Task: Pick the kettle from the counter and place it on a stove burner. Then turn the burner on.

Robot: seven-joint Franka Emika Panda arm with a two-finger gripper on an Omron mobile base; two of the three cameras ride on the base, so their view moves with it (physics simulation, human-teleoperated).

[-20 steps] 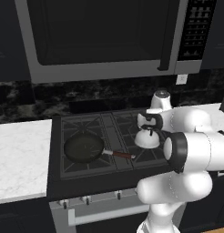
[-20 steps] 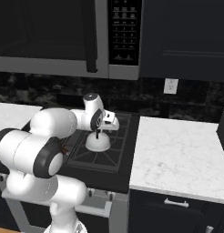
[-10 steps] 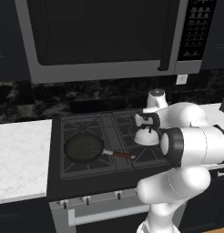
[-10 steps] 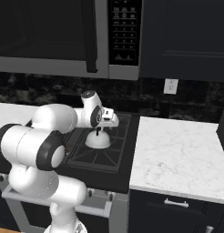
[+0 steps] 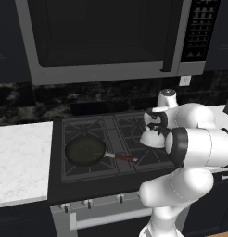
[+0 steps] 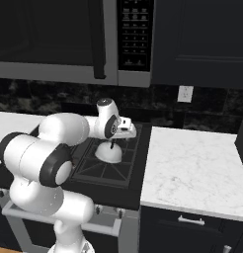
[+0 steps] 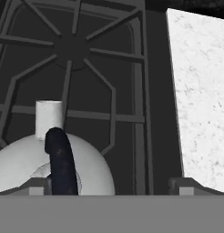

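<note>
The silver-white kettle (image 5: pixel 150 138) (image 6: pixel 109 153) sits tilted on the right front stove burner (image 5: pixel 153 155) of the dark cooktop. My gripper (image 5: pixel 155 126) (image 6: pixel 117 138) hovers just above it, open. In the hand view, the kettle (image 7: pixel 22 166) sits at the lower left. Its black arched handle (image 7: pixel 62 161) rises just inside the left fingertip (image 7: pixel 37 185), well clear of the right one, so the gripper (image 7: pixel 109 186) holds nothing. Another grated burner (image 7: pixel 73 48) lies beyond the kettle. The white marble counter (image 6: pixel 192 173) (image 7: pixel 200 91) borders the stove on the right.
A black frying pan (image 5: pixel 85 150) with a reddish-brown handle rests on the left front burner. Control knobs (image 5: pixel 90 202) line the stove's front edge. A microwave (image 5: pixel 106 37) hangs above the cooktop. More counter (image 5: pixel 18 162) lies left of the stove.
The jaws have spread wider around the kettle's handle. The kettle has tilted and moved slightly on the grate and the arm has barely shifted.
</note>
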